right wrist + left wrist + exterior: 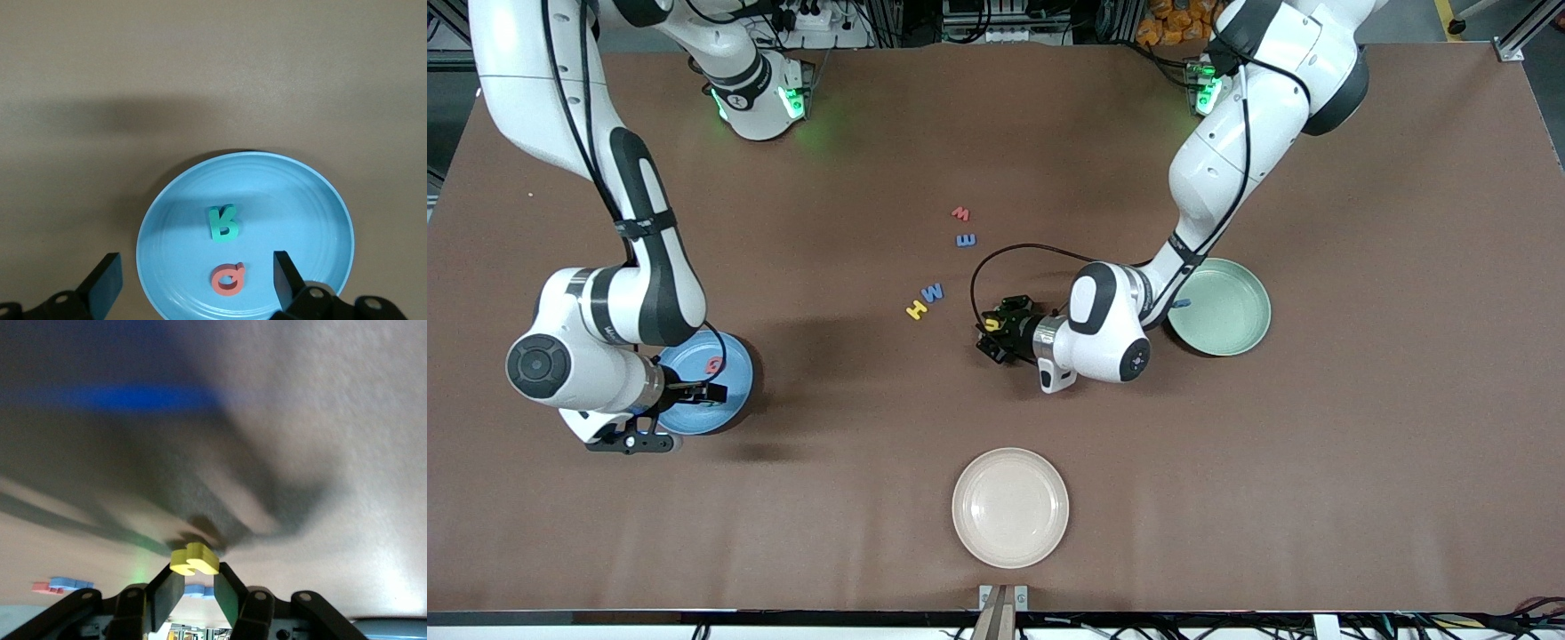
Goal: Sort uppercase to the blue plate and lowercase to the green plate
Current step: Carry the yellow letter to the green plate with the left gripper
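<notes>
My left gripper point(992, 331) is shut on the small yellow r-like letter point(991, 325), low over the table between the yellow H point(915, 310) and the green plate point(1227, 311). The left wrist view shows that letter point(194, 560) pinched at the fingertips. A dark blue i point(1181, 303) lies in the green plate, partly hidden by the left arm. My right gripper point(698, 391) is open and empty over the blue plate point(729, 400), which holds the red Q point(227, 279) and the teal R point(223, 223). The blue W point(933, 292) lies beside the H. The red w point(960, 213) and the blue m point(966, 240) lie farther from the camera.
A cream plate point(1010, 507) lies near the table's front edge, in the middle. The left arm's cable loops over the table beside its gripper.
</notes>
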### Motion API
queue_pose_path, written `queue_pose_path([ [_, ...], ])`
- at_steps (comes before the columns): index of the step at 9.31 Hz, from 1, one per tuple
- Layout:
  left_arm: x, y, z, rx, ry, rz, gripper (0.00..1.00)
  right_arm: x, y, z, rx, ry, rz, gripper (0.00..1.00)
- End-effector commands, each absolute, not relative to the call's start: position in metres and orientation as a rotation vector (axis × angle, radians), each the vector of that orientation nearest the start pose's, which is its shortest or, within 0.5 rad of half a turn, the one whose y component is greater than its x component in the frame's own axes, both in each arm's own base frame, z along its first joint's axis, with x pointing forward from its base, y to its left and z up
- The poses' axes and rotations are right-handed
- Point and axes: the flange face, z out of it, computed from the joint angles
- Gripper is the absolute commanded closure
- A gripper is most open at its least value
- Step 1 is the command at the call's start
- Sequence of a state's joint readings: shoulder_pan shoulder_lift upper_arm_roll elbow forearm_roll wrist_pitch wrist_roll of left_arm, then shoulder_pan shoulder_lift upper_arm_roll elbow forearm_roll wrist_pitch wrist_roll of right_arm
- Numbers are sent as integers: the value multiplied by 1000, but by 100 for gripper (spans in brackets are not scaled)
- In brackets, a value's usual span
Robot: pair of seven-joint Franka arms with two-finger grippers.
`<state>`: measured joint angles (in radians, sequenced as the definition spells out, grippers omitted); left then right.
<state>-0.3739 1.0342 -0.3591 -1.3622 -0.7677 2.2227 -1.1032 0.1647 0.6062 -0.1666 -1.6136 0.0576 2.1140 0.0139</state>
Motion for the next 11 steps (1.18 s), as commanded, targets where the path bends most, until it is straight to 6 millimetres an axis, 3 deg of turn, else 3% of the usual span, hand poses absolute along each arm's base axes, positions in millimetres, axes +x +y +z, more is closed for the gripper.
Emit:
queue_pose_path([
  [1,561,-459,147,-2818,-1637,1366,96,680,17,275,-3179,58,151,0],
  [2,563,-457,159,-2815,-1604,1393,96,680,18,275,-3178,56,149,0],
  [4,579,-430,172,-2786,-1591,1437,97,680,20,275,-3178,51,149,0],
  [7,609,-364,199,-2776,-1521,1540,97,679,29,275,-3179,46,148,0],
  [9,625,-314,212,-2781,-1468,1606,97,678,66,277,-3184,133,135,0],
  [11,631,-275,225,-2801,-1378,1662,97,672,115,277,-3187,232,127,0],
])
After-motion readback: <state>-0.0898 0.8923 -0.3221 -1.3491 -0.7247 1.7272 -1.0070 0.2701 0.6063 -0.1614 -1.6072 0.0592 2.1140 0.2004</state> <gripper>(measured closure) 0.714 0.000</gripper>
